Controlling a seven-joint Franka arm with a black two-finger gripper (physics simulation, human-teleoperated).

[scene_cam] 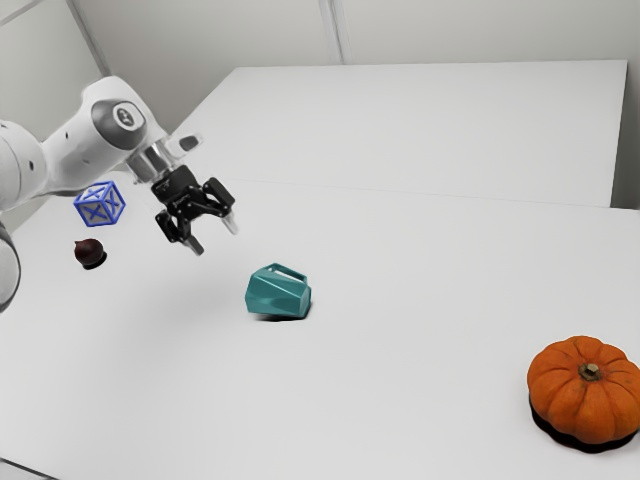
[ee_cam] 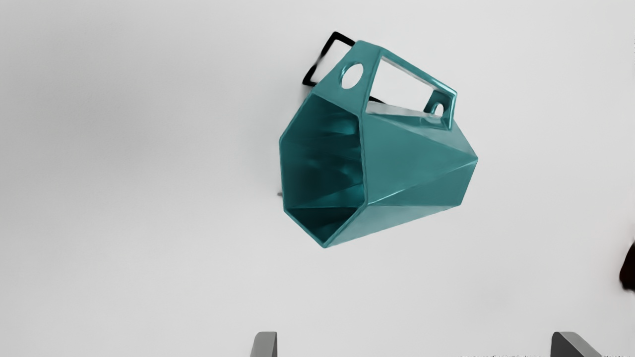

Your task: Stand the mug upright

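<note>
Use the mug (scene_cam: 279, 296) as your reference for all positions. At the exterior view's left, you see a small dark brown object (scene_cam: 88, 251), well apart from the mug and somewhat farther from the camera. The blue cube frame (scene_cam: 99, 204) sits beyond that object, on the same side of the mug and farther from the camera.

Next in order is the hand (scene_cam: 214, 238), raised above the tabletop (scene_cam: 400, 340) toward the exterior view's left of the mug and not touching it. The hand is open: its two fingers stand wide apart. In the wrist view, you see the mug ahead of the fingertips, within the span between them.

The mug lies on its side on the tabletop. Its long axis is roughly parallel to the line joining your two fingertips, the mouth (ee_cam: 322, 173) toward one finger's side and the closed base toward the other's. In the exterior view, the base is toward the left and the mouth toward the right. The handle (ee_cam: 419, 72) is on the upper side, its wider end joined at the rim.

Bare tabletop surrounds the mug on all sides. Toward the exterior view's right, nearer the camera and well apart from the mug, is the orange pumpkin (scene_cam: 585, 393); open tabletop separates the two.
</note>
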